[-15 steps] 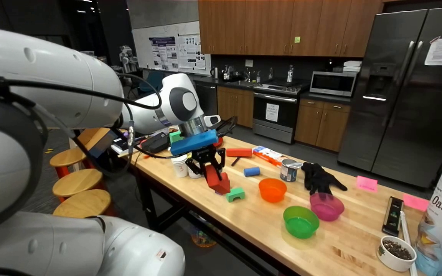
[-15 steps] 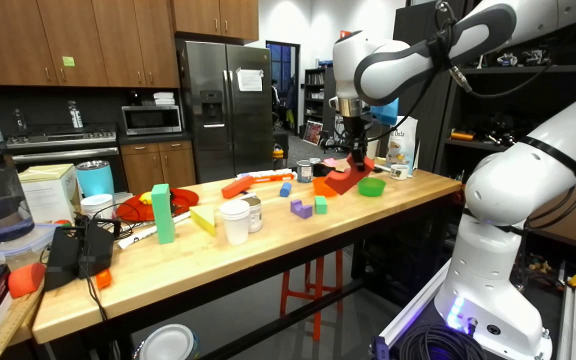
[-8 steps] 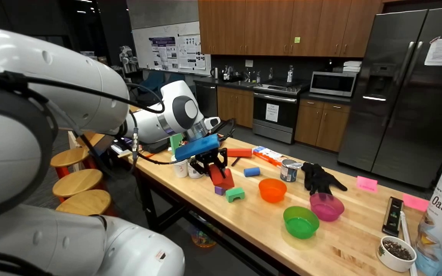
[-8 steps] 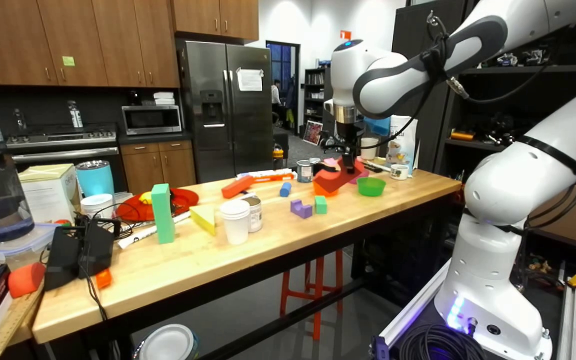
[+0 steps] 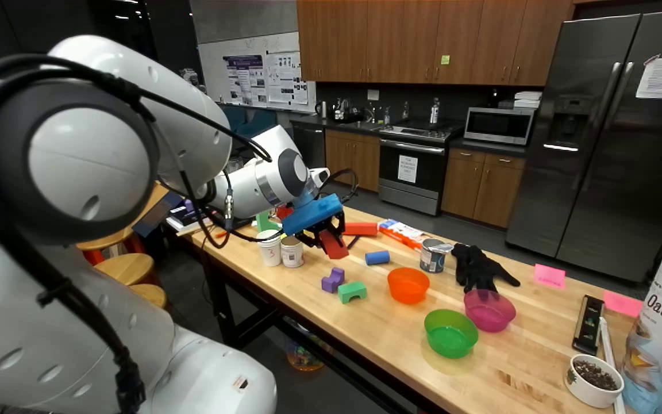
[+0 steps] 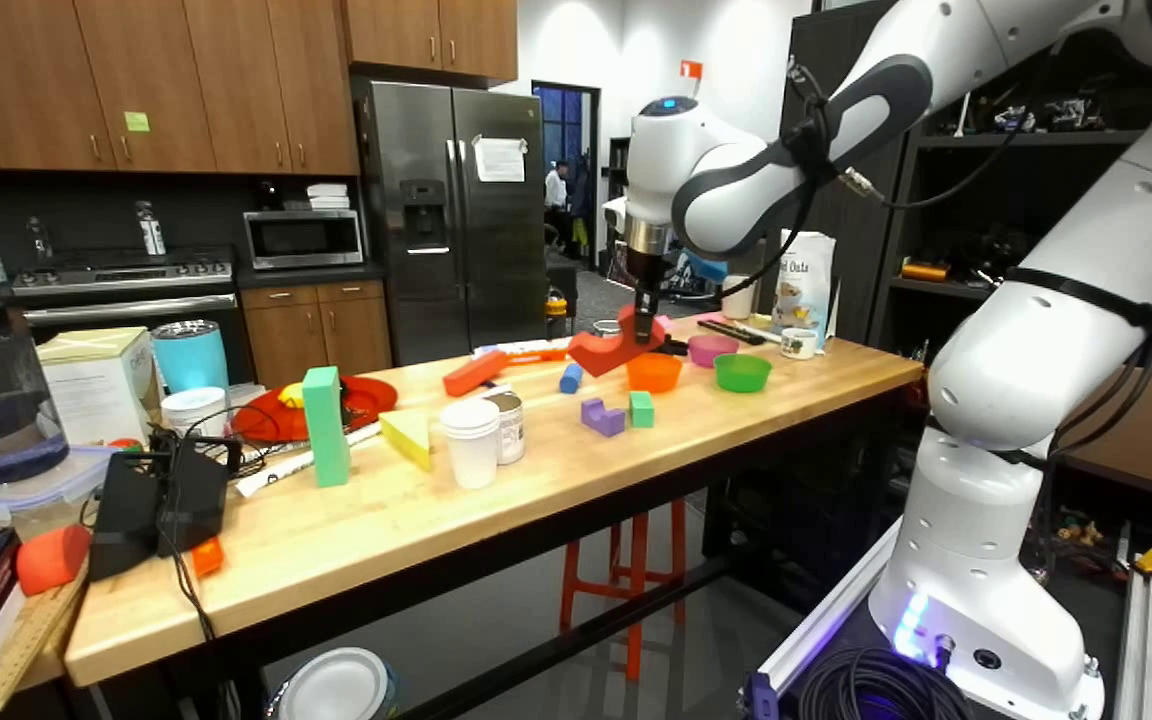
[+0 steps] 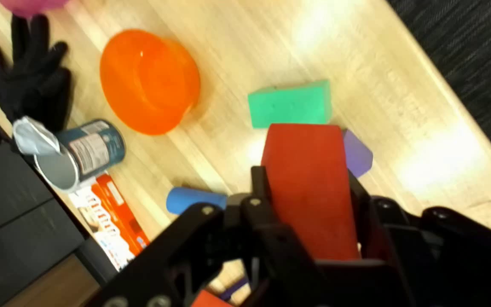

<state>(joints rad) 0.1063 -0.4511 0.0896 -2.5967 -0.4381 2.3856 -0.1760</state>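
Observation:
A red block with a curved notch (image 6: pixel 601 353) is clamped between the two fingers of my gripper (image 7: pixel 305 175), held in the air over the wooden table. Its flat face (image 7: pixel 307 149) fills the space between the jaws in the wrist view. Below it on the table lie a green arch block (image 7: pixel 290 106) and a purple notched block (image 7: pixel 357 155), the purple one partly hidden behind the red. A blue cylinder (image 5: pixel 377 257) rests nearby, just past the left finger in the wrist view. An orange bowl (image 5: pixel 408 286) stands close to these blocks.
Green (image 5: pixel 450 333) and pink (image 5: pixel 489 310) bowls, an opened can (image 5: pixel 434 256) and a black glove (image 5: pixel 480 267) stand farther along. White cups (image 6: pixel 472 440), a yellow wedge (image 6: pixel 408 437) and a tall green block (image 6: pixel 326 428) occupy the opposite end. Another red block (image 6: pixel 476 373) lies at the back.
The gripper has travelled across the table with the red block still in its grip, leftward in an exterior view and away from the near edge. The purple block has come out from behind it.

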